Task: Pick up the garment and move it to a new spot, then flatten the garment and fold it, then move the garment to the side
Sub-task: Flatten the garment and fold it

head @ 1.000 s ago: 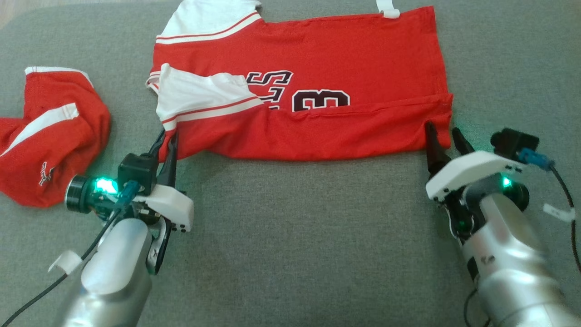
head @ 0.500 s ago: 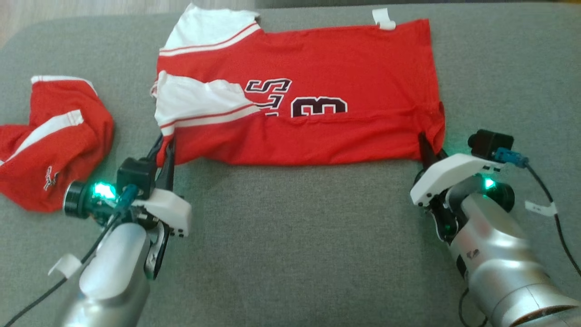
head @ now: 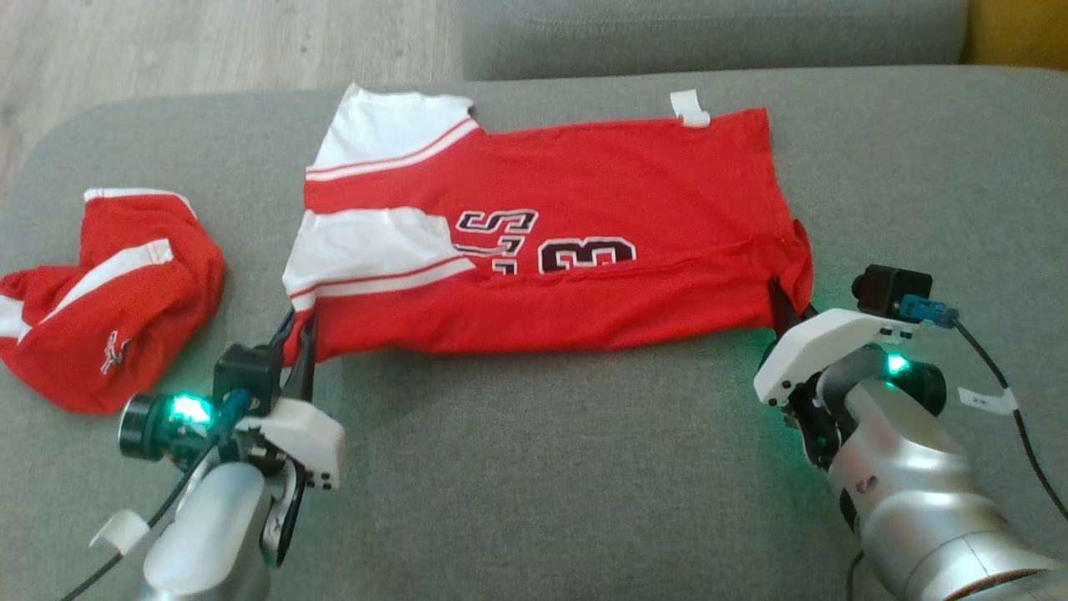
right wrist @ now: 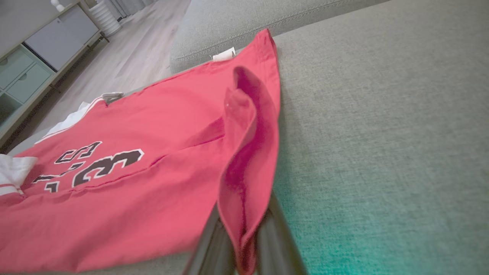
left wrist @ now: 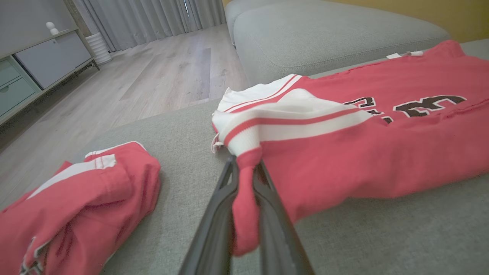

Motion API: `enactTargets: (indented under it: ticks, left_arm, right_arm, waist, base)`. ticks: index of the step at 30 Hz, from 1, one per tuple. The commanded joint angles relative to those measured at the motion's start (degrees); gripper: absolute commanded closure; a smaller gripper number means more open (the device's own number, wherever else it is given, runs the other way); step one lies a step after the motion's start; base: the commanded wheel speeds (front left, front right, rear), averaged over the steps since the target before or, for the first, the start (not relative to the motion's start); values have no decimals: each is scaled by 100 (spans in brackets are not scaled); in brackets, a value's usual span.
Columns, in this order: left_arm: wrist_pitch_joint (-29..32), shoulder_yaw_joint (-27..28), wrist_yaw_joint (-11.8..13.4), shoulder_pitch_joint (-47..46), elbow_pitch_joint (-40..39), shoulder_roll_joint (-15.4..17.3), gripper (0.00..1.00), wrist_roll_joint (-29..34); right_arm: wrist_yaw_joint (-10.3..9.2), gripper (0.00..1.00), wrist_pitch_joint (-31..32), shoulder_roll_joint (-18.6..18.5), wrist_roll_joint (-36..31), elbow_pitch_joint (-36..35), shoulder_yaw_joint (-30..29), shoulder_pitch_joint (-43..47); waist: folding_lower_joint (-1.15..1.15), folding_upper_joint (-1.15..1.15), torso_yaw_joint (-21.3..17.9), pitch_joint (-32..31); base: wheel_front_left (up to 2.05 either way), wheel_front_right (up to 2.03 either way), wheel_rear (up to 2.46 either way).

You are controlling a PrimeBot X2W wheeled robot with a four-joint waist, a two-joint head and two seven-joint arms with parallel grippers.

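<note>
The garment point(head: 584, 209) is a red jersey with white sleeves and dark numbers, spread flat on the grey sofa seat with its near long edge folded over. My left gripper point(head: 300, 334) is shut on the jersey's near left corner, below the white sleeve; in the left wrist view the red cloth point(left wrist: 244, 198) sits pinched between the fingers. My right gripper point(head: 784, 305) is shut on the near right corner. The right wrist view has that hem point(right wrist: 244, 164) lifted into a fold between the fingers.
A second red and white garment point(head: 108, 292) lies crumpled at the seat's left end. The sofa seat point(head: 542, 467) is bare grey fabric in front of the jersey. Another cushion point(head: 709, 33) lies behind; wooden floor point(head: 209, 50) shows at the far left.
My right gripper has shut on the jersey's near right corner and lifted it a little. The left gripper has kept its hold. The head camera has tilted, shifting the whole picture down.
</note>
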Motion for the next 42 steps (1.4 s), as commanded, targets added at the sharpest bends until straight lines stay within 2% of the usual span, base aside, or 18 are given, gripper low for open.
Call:
enactTargets:
  ticks: [1,11,20,28,33,38,39,40,41,42]
  left_arm:
    - [-43,233,41,-98,-135,229,100,-74]
    - [261,54,-31,503,-410,341,100,-194]
    - [594,33,171,1383,-1189,710,100,-274]
    - [800,55,397,1758,-1905,890,100,-294]
    - [891,-32,413,1786,-2001,893,100,-270]
    - [927,-66,416,1757,-1916,884,100,-277]
    - [937,-72,422,1750,-1880,881,100,-278]
    - [951,-73,431,1743,-1841,875,100,-286]
    - [963,-74,441,1736,-1803,869,81,-292]
    - [964,-77,450,1727,-1776,867,33,-291]
  right_arm:
    - [39,100,-8,85,33,-97,82,-42]
    - [39,100,417,84,136,-65,18,402]
    - [39,100,655,-15,200,-411,-29,986]
    - [39,100,1047,-196,244,-1291,-221,1642]
    - [39,100,1475,-331,19,-2004,-508,2096]
    - [39,100,1881,-288,-323,-2721,-844,2487]
    - [39,81,1960,-269,-454,-2938,-946,2588]
    - [39,0,2031,-240,-589,-3177,-1055,2693]
    - [39,0,2121,-202,-714,-3418,-1191,2799]
    - [39,0,2190,-165,-866,-3687,-1324,2898]
  waist:
    - [0,0,8,-86]
    - [0,0,17,-528]
    - [0,0,-107,-951]
    - [0,0,-151,-957]
    - [0,0,-180,-897]
    - [0,0,-188,-855]
    - [0,0,-193,-847]
    - [0,0,-199,-840]
    - [0,0,-206,-834]
    - [0,0,-214,-828]
  base:
    - [0,0,0]
    - [0,0,0]
    - [0,0,0]
    - [0,0,0]
    - [0,0,0]
    - [0,0,0]
    - [0,0,0]
    - [0,0,0]
    - [0,0,0]
    - [0,0,0]
